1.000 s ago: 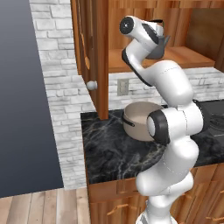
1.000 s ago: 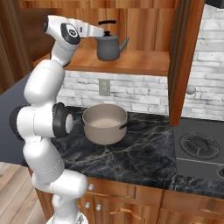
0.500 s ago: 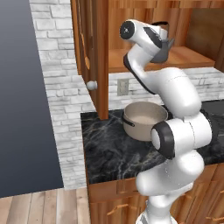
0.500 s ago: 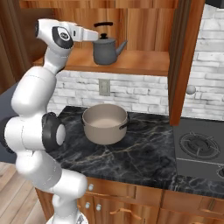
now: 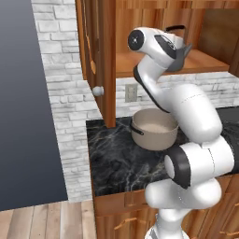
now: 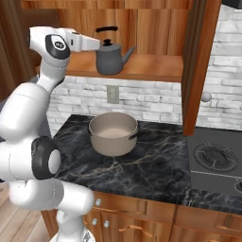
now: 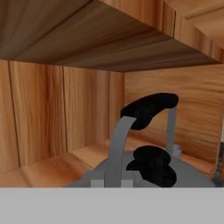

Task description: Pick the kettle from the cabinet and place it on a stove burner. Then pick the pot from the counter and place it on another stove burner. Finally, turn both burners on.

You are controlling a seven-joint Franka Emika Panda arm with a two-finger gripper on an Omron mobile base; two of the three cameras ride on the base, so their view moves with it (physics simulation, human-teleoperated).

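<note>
Warm reddish-brown wood takes up the upper half of the right base view, where the cabinet (image 6: 156,71) stands open, its door (image 6: 201,61) swung out at the right of the frame. Off the plank shelf, at its front edge, the kettle (image 6: 111,56) hangs from the gripper, upright, spout pointing toward the right of the picture, arched handle up. The gripper (image 6: 97,45) reaches in from the left of the frame and ends right at the kettle's upper left side. Its jaws are drawn almost fully together. In the hand view the kettle's handle (image 7: 148,109) and lid knob (image 7: 151,164) loom close at lower centre.

Below, the pot (image 6: 113,133) rests on the counter (image 6: 142,170) at centre frame, untouched, and a stove burner (image 6: 212,156) shows at the right edge, bare.

By my judgement the first step is in hand: taking the kettle from the shelf. If the grip holds, the next move calls for a further draw outward without knocking the door, then a carry rightward to a burner. The pot and the knobs are yet to come.
</note>
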